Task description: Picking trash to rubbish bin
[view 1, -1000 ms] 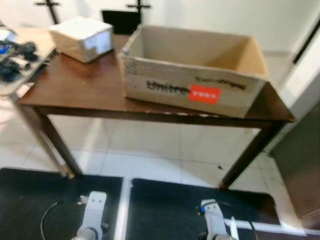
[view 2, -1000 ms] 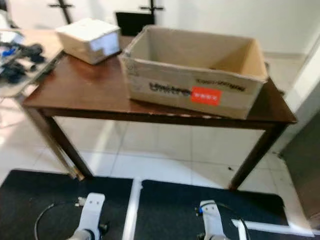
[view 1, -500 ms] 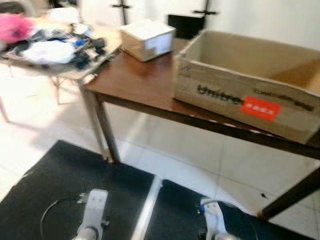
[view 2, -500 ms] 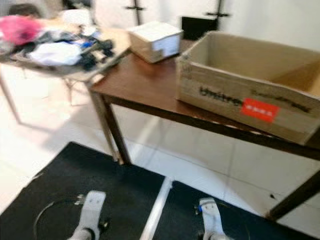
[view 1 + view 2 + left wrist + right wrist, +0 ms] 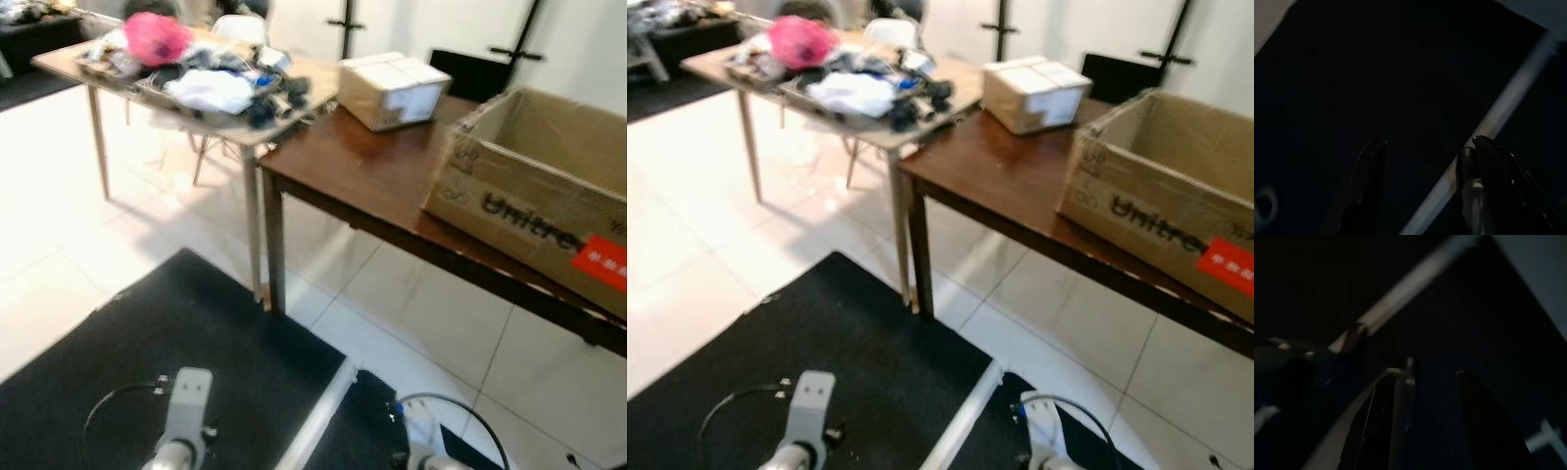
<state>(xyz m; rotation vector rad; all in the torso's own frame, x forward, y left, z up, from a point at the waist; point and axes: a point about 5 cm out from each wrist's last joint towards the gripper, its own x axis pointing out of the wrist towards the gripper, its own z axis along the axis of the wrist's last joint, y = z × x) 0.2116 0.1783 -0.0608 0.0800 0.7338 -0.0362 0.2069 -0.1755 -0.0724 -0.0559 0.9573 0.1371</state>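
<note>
Trash (image 5: 211, 73) heaps on pale table (image 5: 69, 64); left hand (image 5: 1422, 149), right hand (image 5: 1432, 377) spread, empty.

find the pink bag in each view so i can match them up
Left eye view: pink bag at upper left, on the light table.
Right eye view: same bag, upper left, slightly further right.
Wrist views: too dark; bag not made out.
Shared landmark: small box on the dark table.

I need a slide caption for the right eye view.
Open cardboard box on dark wooden table, beside a cluttered light table.
</note>
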